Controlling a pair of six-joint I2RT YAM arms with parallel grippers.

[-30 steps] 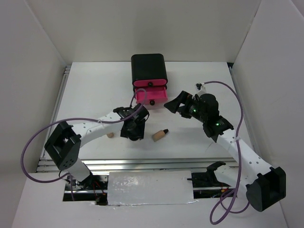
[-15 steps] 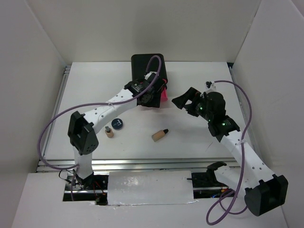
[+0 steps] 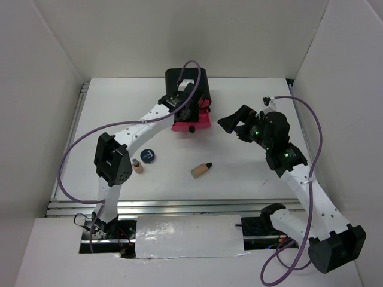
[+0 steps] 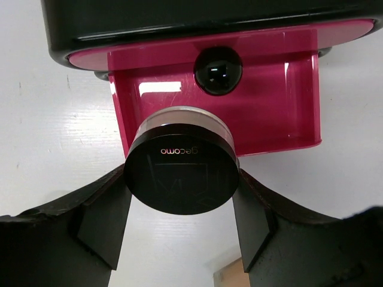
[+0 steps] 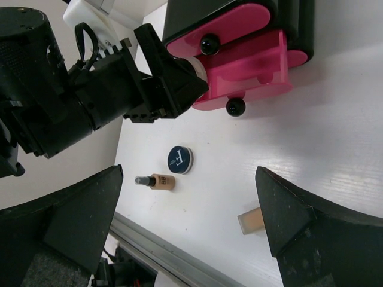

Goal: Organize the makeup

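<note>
My left gripper (image 3: 190,115) (image 4: 181,179) is shut on the black round compact (image 4: 181,170) and holds it over the open pink drawer (image 4: 275,107) (image 3: 200,121) of the black box (image 3: 187,82). The blue-lidded compact (image 3: 148,156) (image 5: 179,159) lies on the table, with a beige black-capped bottle (image 3: 137,165) (image 5: 157,181) just left of it. The second beige bottle (image 3: 201,170) (image 5: 251,221) lies near the middle. My right gripper (image 3: 234,124) (image 5: 188,221) is open and empty, right of the box and above the table. No sachets are in view.
The box's upper pink drawer (image 5: 218,30) is shut, with black knobs (image 5: 235,106) on the fronts. White walls enclose the table on three sides. A metal rail (image 3: 179,206) runs along the near edge.
My left gripper has lifted the black compact off the table near the blue compact and carried it back to the open pink drawer. My right gripper has drifted slightly right.
</note>
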